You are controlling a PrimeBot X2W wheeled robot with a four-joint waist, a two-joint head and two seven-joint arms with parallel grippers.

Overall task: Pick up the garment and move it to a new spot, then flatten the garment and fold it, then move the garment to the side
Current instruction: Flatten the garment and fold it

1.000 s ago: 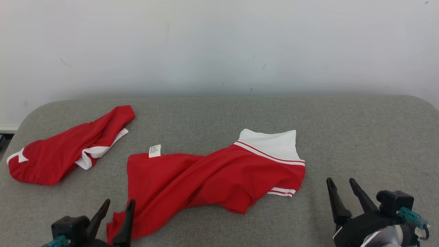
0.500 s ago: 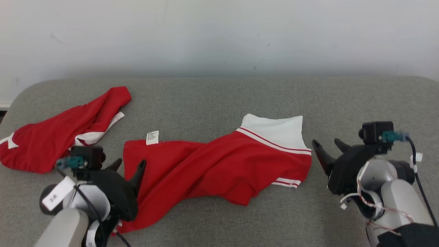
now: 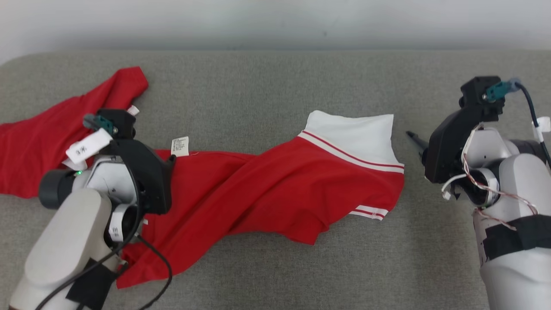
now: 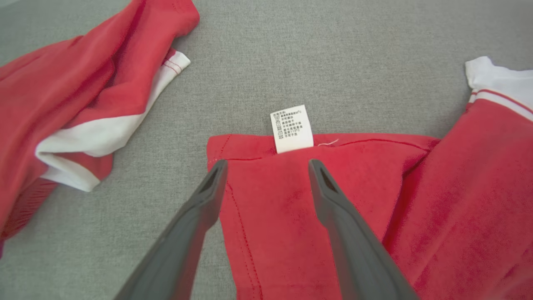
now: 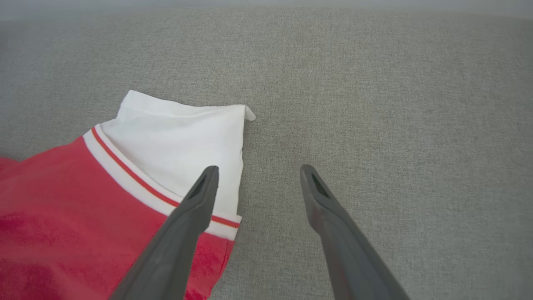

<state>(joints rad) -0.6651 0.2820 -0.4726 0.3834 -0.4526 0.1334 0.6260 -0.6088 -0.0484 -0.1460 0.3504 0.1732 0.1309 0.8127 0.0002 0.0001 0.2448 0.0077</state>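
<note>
The garment [image 3: 275, 189] is a twisted red piece with a white, red-striped band [image 3: 353, 133] at its right end and a white care label [image 3: 180, 145] at its left corner. It lies across the middle of the grey padded surface [image 3: 267, 86]. My left gripper [image 4: 267, 164] is open, its fingers over the red corner just short of the label [image 4: 291, 128]. My right gripper [image 5: 259, 168] is open too. One finger is over the edge of the white band [image 5: 179, 137] and the other is over bare grey cloth. Neither holds anything.
A second crumpled red and white garment [image 3: 38, 133] lies at the far left, close to my left arm. A pale wall [image 3: 275, 17] runs behind the surface. Bare grey cloth stretches right of the white band and along the front edge.
The head camera has tilted down, shifting the whole picture. Both arms have reached forward, the left to the labelled corner and the right to the white end. Both grippers stayed open.
</note>
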